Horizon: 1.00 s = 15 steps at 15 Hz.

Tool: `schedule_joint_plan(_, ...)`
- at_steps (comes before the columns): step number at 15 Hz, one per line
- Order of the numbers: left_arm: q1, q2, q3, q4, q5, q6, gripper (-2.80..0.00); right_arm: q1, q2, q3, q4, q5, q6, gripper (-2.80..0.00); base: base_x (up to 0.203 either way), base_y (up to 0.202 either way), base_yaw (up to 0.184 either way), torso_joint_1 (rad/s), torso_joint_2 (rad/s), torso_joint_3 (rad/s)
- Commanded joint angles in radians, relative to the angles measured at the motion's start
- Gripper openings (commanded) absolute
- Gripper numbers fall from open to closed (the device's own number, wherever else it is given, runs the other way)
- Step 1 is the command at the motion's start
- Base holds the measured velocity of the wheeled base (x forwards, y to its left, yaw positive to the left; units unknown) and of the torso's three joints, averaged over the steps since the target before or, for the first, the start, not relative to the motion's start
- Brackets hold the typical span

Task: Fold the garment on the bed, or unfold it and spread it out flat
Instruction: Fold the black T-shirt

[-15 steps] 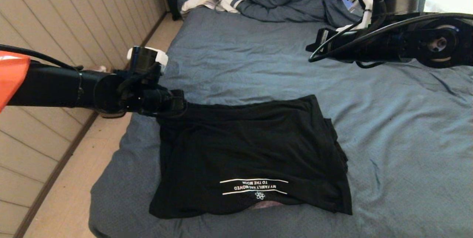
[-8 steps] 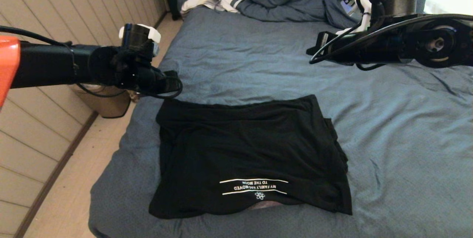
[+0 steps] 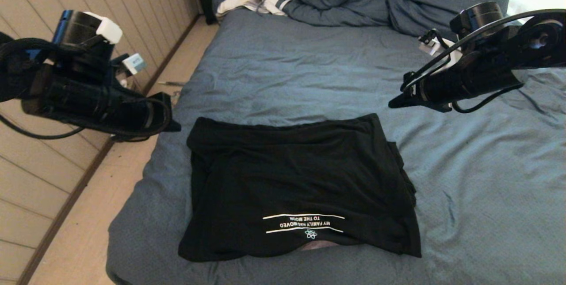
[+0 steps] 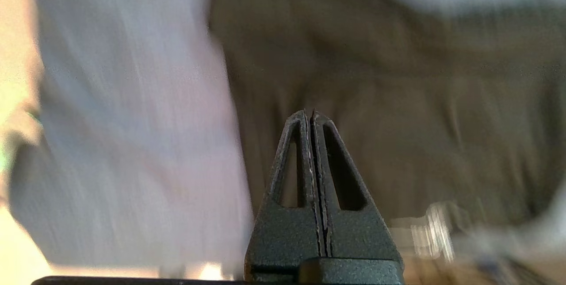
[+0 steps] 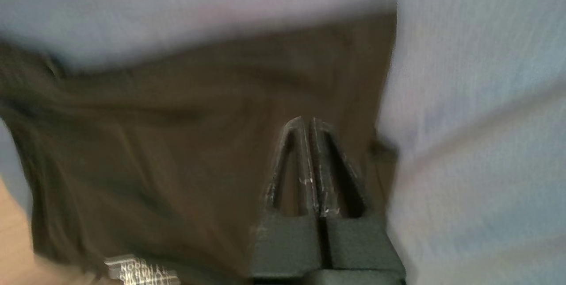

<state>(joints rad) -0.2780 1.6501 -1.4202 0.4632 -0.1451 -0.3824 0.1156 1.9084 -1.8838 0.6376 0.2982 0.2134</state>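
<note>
Lying folded into a compact rectangle near the front edge of the bed (image 3: 477, 196), the garment (image 3: 300, 179) appears largely finished; in judgement, only a further fold or smoothing of the uneven right edge remains. White lettering (image 3: 304, 223), seen upside down, reads "MY FAMILY HAS MOVED TO THE MOON" between two lines, above a small atom-like emblem. Farther back, the left hand (image 3: 170, 123) and right hand (image 3: 395, 103) hover clear, each pressed together and empty.

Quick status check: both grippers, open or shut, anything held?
Left gripper: shut, empty, in the air off the left edge of the folded black T-shirt.
Right gripper: shut, empty, above the wrinkled slate-blue bed.
</note>
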Motion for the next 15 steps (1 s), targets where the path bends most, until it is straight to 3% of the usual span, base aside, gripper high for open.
schedule_joint_plan(1, 0.026, -0.117, 0.134, 0.001, -0.081, -0.004, -2.8, -0.026, 0.026, 0.011, 0.091, 0.016, -0.086, 0.0, 0.0, 0.0, 0.0, 0.0, 0.0, 0.0)
schedule_joint_plan(3, 0.04, -0.114, 0.217, -0.048, -0.124, -0.008, -2.8, -0.035, 0.064, 0.008, 0.226, 0.029, -0.178, 0.0, 0.0, 0.0, 0.0, 0.0, 0.0, 0.0)
schedule_joint_plan(5, 0.042, -0.111, 0.285, -0.166, -0.168, -0.011, -2.8, -0.04, 0.064, 0.041, 0.266, 0.04, -0.219, 0.0, 0.0, 0.0, 0.0, 0.0, 0.0, 0.0)
schedule_joint_plan(10, 0.042, -0.104, 0.365, -0.278, -0.18, -0.039, -2.8, -0.008, 0.063, 0.101, 0.258, 0.122, -0.233, 0.0, 0.0, 0.0, 0.0, 0.0, 0.0, 0.0)
schedule_joint_plan(15, 0.042, -0.102, 0.387, -0.29, -0.195, -0.049, -2.8, 0.01, 0.098, 0.148, 0.258, 0.122, -0.24, 0.0, 0.0, 0.0, 0.0, 0.0, 0.0, 0.0)
